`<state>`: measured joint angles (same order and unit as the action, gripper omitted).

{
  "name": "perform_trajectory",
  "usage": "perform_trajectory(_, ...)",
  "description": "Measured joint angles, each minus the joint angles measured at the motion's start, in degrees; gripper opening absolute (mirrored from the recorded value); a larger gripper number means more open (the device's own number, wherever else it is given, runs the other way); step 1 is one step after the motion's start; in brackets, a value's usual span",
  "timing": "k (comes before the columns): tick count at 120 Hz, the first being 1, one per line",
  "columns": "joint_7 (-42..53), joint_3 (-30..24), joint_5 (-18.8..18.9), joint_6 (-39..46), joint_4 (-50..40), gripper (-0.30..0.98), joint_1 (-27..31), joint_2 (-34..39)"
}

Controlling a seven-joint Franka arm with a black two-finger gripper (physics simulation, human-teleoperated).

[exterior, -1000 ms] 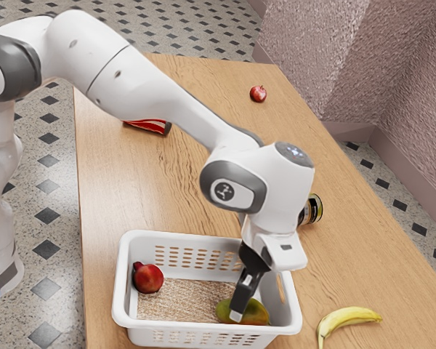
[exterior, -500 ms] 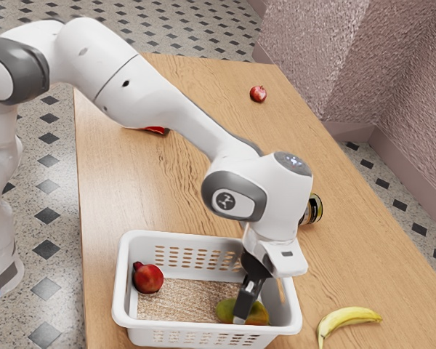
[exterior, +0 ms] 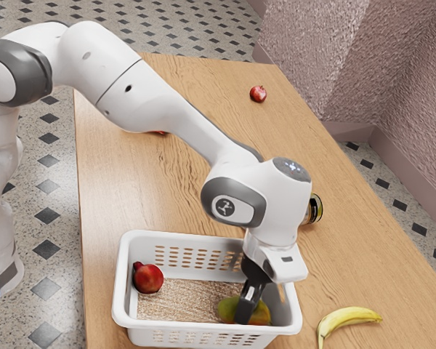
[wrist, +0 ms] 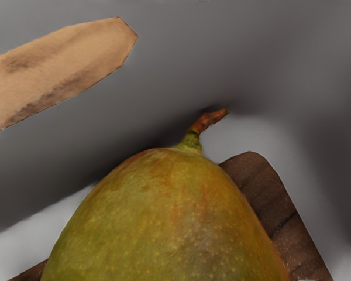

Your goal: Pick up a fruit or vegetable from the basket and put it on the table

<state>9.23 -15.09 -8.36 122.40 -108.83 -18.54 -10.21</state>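
Down inside the white basket (exterior: 121,280), the black gripper (exterior: 245,314) is at the green and reddish mango (exterior: 229,309), covering the mango's middle in the exterior view. Whether it grips the mango cannot be made out. The mango (wrist: 164,222) lies large under my hand in the wrist view, its brown stem pointing away. A red round fruit (exterior: 149,279) rests at the basket's other end, apart from the gripper.
A banana (exterior: 347,317) lies on the wooden table (exterior: 182,189) beside the basket, toward the exterior view's right. A jar (exterior: 316,209) lies on its side behind the hand. Farther off are a small red fruit (exterior: 258,94) and a red item mostly hidden by the arm.
My hand has sunk lower into the basket, down onto the mango. The mango has shifted very slightly toward the exterior view's right. The arm covers more of the red item.
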Motion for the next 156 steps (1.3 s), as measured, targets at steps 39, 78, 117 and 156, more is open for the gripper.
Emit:
perform_trajectory(39, -1.0, 0.1, 0.2, 0.2, 0.0, 0.42, 0.3, 0.4)
perform_trajectory(78, -1.2, 0.4, 0.3, -1.7, 0.1, 0.37, 1.0, 4.4)
perform_trajectory(117, 0.7, 13.9, 2.5, -8.3, 5.3, 0.33, -6.3, 11.7)
perform_trajectory(156, 8.6, 42.0, 6.0, -15.4, 7.7, 0.33, 4.1, 15.9)
